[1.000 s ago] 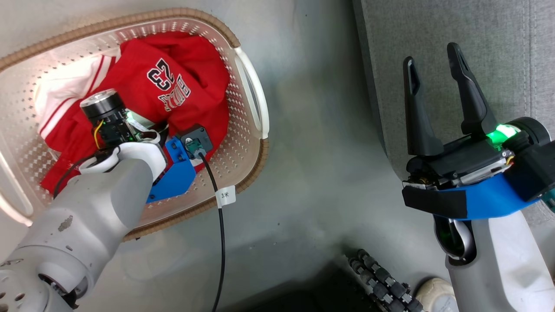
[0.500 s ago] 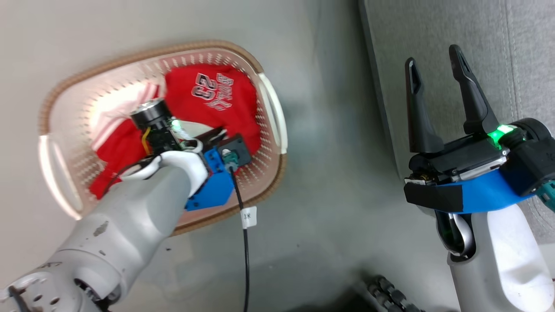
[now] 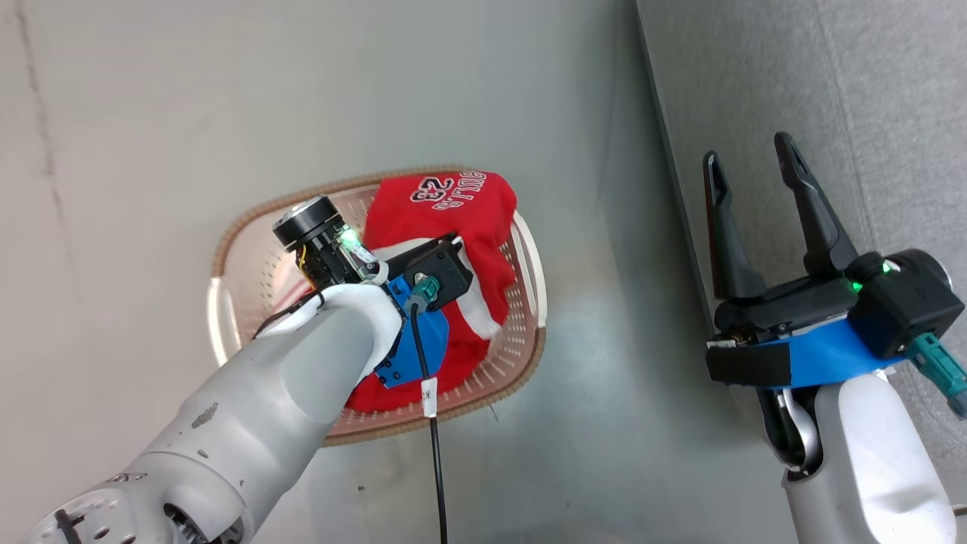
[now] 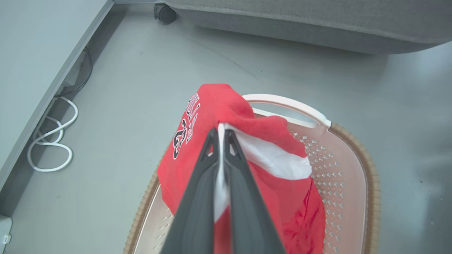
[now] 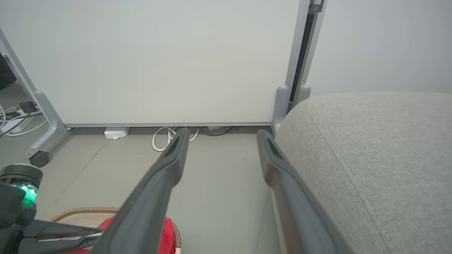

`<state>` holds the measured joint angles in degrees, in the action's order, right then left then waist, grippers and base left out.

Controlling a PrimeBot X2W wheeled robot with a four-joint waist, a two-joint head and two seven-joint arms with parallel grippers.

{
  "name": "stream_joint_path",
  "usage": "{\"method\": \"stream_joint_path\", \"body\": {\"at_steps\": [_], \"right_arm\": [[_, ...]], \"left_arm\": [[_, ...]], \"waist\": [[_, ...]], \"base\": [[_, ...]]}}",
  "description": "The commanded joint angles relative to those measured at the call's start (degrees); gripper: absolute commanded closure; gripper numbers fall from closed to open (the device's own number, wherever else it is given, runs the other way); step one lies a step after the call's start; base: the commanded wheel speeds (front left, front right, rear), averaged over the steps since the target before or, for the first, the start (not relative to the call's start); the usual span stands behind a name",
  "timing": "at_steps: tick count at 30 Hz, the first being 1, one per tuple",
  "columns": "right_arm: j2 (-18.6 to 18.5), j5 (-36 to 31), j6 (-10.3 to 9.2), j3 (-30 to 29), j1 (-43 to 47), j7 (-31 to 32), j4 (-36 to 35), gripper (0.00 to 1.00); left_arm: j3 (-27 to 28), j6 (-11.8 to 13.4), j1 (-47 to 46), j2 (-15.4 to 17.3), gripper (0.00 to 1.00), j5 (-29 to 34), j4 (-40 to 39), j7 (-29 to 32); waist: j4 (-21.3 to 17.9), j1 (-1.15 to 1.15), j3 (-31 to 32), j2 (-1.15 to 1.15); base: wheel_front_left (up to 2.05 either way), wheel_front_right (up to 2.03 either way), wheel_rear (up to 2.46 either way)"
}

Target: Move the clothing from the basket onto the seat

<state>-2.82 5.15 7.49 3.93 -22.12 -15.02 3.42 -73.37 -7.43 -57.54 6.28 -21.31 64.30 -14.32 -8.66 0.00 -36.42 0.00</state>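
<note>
Where the left pincer (image 4: 221, 131) closes, its two dark fingers lie almost together with a strip of white cloth pinched between them, so it has hold of the clothing (image 4: 212, 102). The red jersey rises to the fingertips in a peak and hangs down into the basket (image 4: 356, 165) below it. A white panel (image 4: 272, 158) of cloth falls to one side of the fingers. The basket stands on the grey floor (image 3: 227, 113), out from the floor's edge along the pale partition (image 5: 159, 60) and near the side of the seat (image 3: 831, 75). The right pincer (image 3: 746, 147) has its fingers spread wide with nothing between them, over the seat's edge nearest the basket.

The floor is smooth, dull grey, with a faint crack line. The partition runs along its edge on grey framed legs with a castor (image 5: 39, 158), and a white cable (image 4: 53, 141) loops on the floor at its foot. The seat is coarse grey fabric with a stitched seam.

The left fingertips show on either side of the fold of cloth. The left forearm covers part of the basket in the head view, and the left wrist view cuts off the basket's near end. Cloth hides the basket's bottom. The lettering is creased; "23" reads clearly, the word beside it only partly. I cannot tell how many garments are in the bundle, nor whether its lower end rests on the basket.
</note>
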Motion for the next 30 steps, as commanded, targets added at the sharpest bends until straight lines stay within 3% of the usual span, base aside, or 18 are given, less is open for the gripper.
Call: {"method": "stream_joint_path", "body": {"at_steps": [1,11,30], "right_arm": [[-0.1,-0.3,0.01,-0.3,1.2,-0.2,0.5,0.0],[-0.1,-0.6,0.01,-1.4,5.9,-0.2,2.7,0.0],[-0.1,0.7,0.01,-2.6,13.8,-0.2,4.5,0.0]], "left_arm": [[0.2,-0.1,0.7,0.0,1.0,-1.8,-0.8,-0.7],[3.5,-0.1,3.3,1.6,1.0,-7.2,-8.6,-0.9],[14.8,0.0,7.5,3.5,1.0,-9.0,-21.0,-0.9]], "waist": [[2.2,0.0,5.2,0.0],[4.8,0.0,16.0,0.0],[8.6,0.0,28.7,0.0]], "base": [[0.0,0.0,0.0],[0.0,0.0,0.0],[0.0,0.0,0.0]]}}
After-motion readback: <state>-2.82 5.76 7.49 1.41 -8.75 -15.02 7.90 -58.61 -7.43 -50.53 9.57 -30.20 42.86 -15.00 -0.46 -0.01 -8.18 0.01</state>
